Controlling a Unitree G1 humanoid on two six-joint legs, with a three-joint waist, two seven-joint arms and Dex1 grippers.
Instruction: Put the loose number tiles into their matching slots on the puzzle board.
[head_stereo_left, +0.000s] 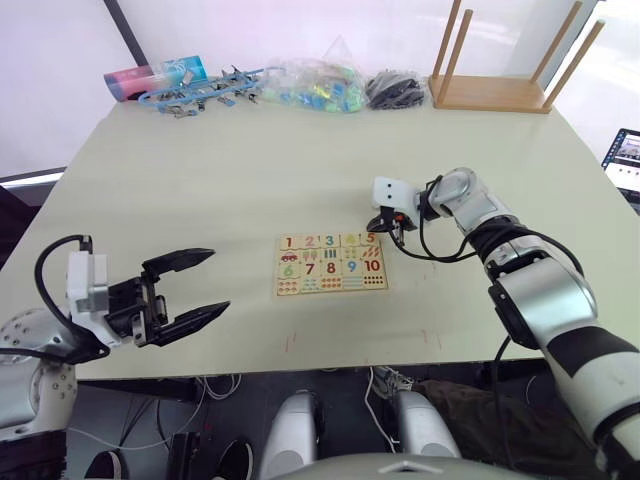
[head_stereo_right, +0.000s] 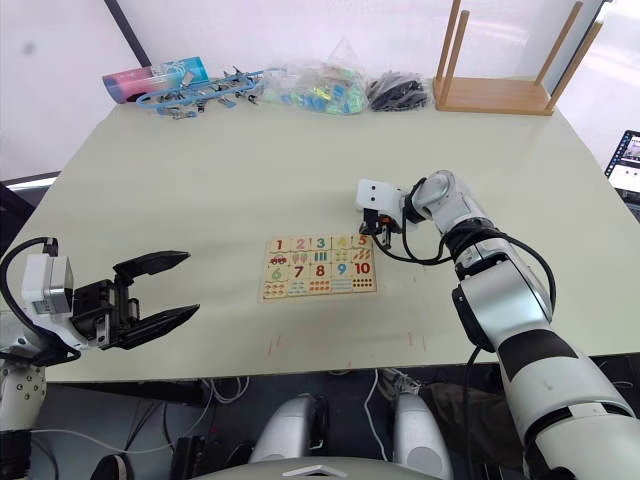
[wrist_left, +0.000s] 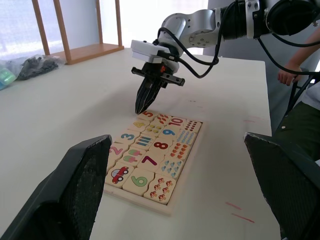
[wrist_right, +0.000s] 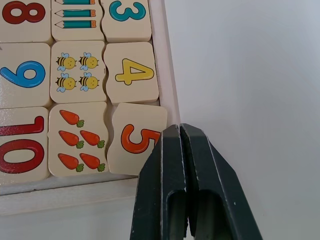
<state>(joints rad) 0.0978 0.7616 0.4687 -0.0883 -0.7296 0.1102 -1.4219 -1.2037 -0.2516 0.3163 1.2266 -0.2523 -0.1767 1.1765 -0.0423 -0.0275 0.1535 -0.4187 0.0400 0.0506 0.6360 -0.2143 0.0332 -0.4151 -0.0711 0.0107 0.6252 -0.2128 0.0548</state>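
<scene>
The puzzle board (head_stereo_left: 330, 263) lies flat near the middle of the table. Its number tiles sit in a row along the far edge: red 1 (head_stereo_left: 289, 242), pink 2 (head_stereo_left: 310, 241), green 3 (head_stereo_left: 329, 240), yellow 4 (wrist_right: 131, 72) and orange 5 (wrist_right: 136, 145). The 5 lies slightly askew in its slot at the board's far right corner. My right gripper (wrist_right: 179, 129) is shut with nothing in it, tips down at the outer edge of the 5 tile. Well to the left of the board, near the table's front, my left gripper (head_stereo_left: 220, 282) stands wide open and empty.
A wooden rack with upright dowels (head_stereo_left: 490, 92) stands at the back right. Clear bags of small parts (head_stereo_left: 310, 85), a black bundle (head_stereo_left: 397, 88) and blue clips (head_stereo_left: 200, 90) line the back edge. A laptop (head_stereo_left: 625, 160) shows at the right. A person's hand (wrist_left: 287, 77) is beside the table.
</scene>
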